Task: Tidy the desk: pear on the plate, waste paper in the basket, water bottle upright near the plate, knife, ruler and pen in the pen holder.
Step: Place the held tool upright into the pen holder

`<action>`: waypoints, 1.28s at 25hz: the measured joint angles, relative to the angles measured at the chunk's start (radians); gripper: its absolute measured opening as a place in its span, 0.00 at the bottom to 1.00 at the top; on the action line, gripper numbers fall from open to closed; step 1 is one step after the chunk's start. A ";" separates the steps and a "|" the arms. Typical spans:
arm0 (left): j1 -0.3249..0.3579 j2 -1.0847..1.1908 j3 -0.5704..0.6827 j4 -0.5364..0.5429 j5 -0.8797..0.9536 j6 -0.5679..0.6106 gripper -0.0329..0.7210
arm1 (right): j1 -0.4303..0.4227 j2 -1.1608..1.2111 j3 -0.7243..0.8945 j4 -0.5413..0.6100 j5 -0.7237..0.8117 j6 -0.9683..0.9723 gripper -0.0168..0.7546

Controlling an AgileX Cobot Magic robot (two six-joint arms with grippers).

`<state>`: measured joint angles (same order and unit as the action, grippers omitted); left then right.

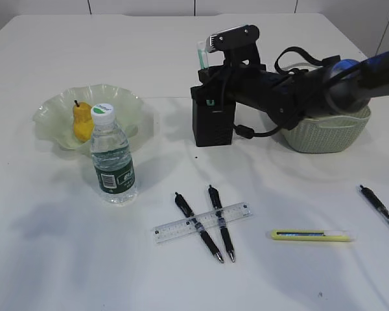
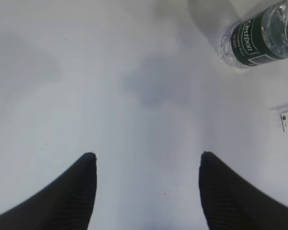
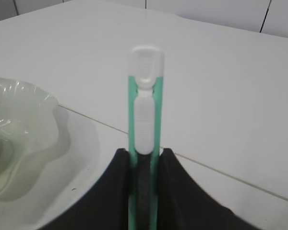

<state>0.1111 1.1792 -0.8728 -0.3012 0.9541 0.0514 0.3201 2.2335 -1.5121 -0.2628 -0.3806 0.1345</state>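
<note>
- Right gripper: jaws clamped on upright green knife, over pen holder.
- Left gripper: jaws apart, nothing held, above bare bench.
- Pear: on plate.
- Water bottle: upright, beside plate.
- Ruler: flat on bench under two pens.

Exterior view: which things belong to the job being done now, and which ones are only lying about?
In use now: right tool, green utility knife, black pen holder.

Lying untouched: ruler, two pens, far-right pen, yellow utility knife, water bottle, pear, plate, basket.
</note>
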 joint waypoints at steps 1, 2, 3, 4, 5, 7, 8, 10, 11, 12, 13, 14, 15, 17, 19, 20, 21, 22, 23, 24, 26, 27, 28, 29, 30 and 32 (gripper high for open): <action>0.000 0.000 0.000 0.000 0.000 0.000 0.67 | 0.000 0.003 0.000 0.000 -0.002 0.000 0.16; 0.000 0.000 0.000 0.000 0.000 0.000 0.67 | -0.002 0.005 0.000 0.000 -0.004 0.000 0.17; 0.000 0.000 0.000 0.000 0.000 0.000 0.67 | -0.006 0.005 0.000 0.000 -0.004 0.000 0.17; 0.000 0.000 0.000 0.000 0.000 0.000 0.67 | -0.010 0.005 -0.002 0.000 -0.010 0.000 0.17; 0.000 0.000 0.000 0.000 0.000 0.000 0.67 | -0.016 0.009 -0.005 0.000 -0.012 0.000 0.18; 0.000 0.000 0.000 0.000 0.000 0.000 0.67 | -0.025 0.011 -0.007 0.002 -0.012 0.000 0.20; 0.000 0.000 0.000 0.000 0.000 0.000 0.67 | -0.027 0.013 -0.007 0.002 -0.012 0.000 0.21; 0.000 0.000 0.000 0.000 0.000 0.000 0.67 | -0.031 0.016 -0.007 0.004 -0.012 0.000 0.26; 0.000 0.000 0.000 0.000 0.000 0.000 0.67 | -0.031 0.018 -0.007 0.004 -0.012 0.000 0.29; 0.000 0.000 0.000 0.000 0.000 0.000 0.67 | -0.031 0.018 -0.007 0.004 -0.012 0.000 0.32; 0.000 0.000 0.000 0.000 0.000 0.000 0.67 | -0.031 0.018 -0.007 0.004 -0.012 0.000 0.34; 0.000 0.000 0.000 0.000 0.000 0.000 0.67 | -0.031 0.018 -0.007 0.004 -0.012 0.000 0.36; 0.000 0.000 0.000 0.000 0.000 0.000 0.67 | -0.031 0.018 -0.007 0.002 -0.012 0.000 0.37; 0.000 0.000 0.000 0.000 0.000 0.000 0.67 | -0.031 0.018 -0.007 -0.008 -0.012 0.000 0.38; 0.000 0.000 0.000 0.000 0.000 0.000 0.67 | -0.031 0.018 -0.007 -0.012 -0.021 0.000 0.38; 0.000 0.000 0.000 0.000 0.000 0.000 0.67 | -0.031 0.018 -0.007 -0.012 -0.023 0.002 0.39; 0.000 0.000 0.000 0.000 0.000 0.000 0.67 | -0.031 0.018 -0.009 -0.014 -0.025 0.010 0.39; 0.000 0.000 0.000 0.000 0.000 0.000 0.67 | -0.031 0.017 -0.009 -0.015 -0.025 0.025 0.39; 0.000 0.000 0.000 0.000 0.000 0.000 0.67 | -0.031 0.012 -0.009 -0.015 -0.022 0.037 0.39; 0.000 0.000 0.000 0.000 0.000 0.000 0.67 | -0.031 0.003 -0.009 -0.016 -0.010 0.044 0.39; 0.000 0.000 0.000 0.000 0.000 0.000 0.67 | -0.031 -0.032 -0.009 -0.028 0.040 0.052 0.39; 0.000 0.000 0.000 0.000 0.000 0.000 0.67 | -0.031 -0.054 -0.009 -0.035 0.081 0.055 0.39; 0.000 0.000 0.000 0.000 0.000 0.000 0.67 | -0.031 -0.075 -0.009 -0.042 0.126 0.057 0.39; 0.000 0.000 0.000 0.000 0.000 0.000 0.67 | -0.031 -0.103 -0.009 -0.045 0.168 0.057 0.39; 0.000 0.000 0.000 0.000 0.000 0.000 0.67 | -0.031 -0.132 -0.009 -0.045 0.222 0.061 0.39; 0.000 0.000 0.000 0.000 0.000 0.000 0.67 | -0.031 -0.191 -0.009 -0.045 0.329 0.063 0.39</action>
<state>0.1111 1.1792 -0.8728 -0.3012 0.9541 0.0514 0.2887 2.0425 -1.5207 -0.3074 -0.0520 0.1980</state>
